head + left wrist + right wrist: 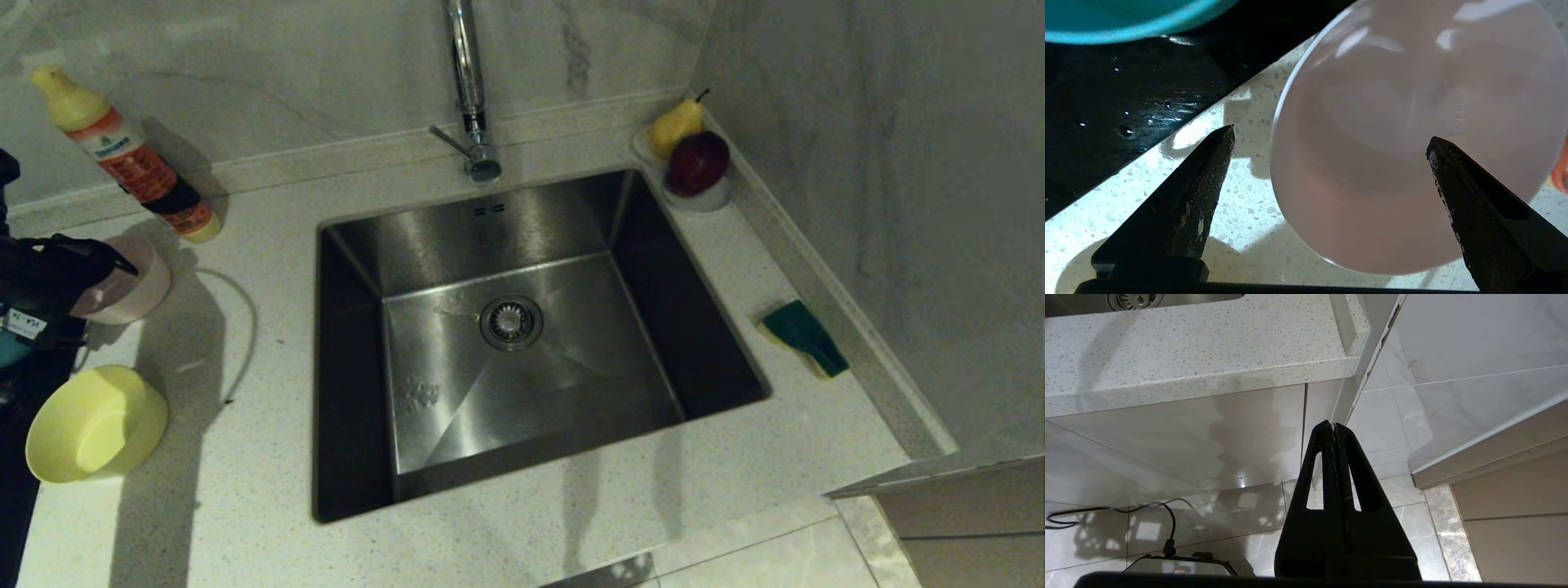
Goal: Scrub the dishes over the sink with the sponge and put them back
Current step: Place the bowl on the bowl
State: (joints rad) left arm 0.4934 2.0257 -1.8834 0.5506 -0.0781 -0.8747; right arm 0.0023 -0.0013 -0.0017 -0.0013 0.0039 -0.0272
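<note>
The pale pink bowl (135,286) (1412,134) stands on the counter left of the sink (490,216). My left gripper (110,263) (1329,139) hangs open just over it. One finger is over the bowl's inside, the other is over the counter outside the rim, and neither touches it. The yellow bowl (94,425) stands nearer the counter's front. An edge of the light blue bowl (1126,20) shows on the stove top. The sponge (804,336), green side up, lies on the counter right of the sink. My right gripper (1334,424) is shut and empty, parked in front of the counter's edge.
A detergent bottle (131,159) stands at the back left. The tall chrome tap (469,90) stands behind the sink. A white dish (710,200) with a pear and an apple sits in the back right corner. The black stove top (1106,102) borders the counter beside the pink bowl.
</note>
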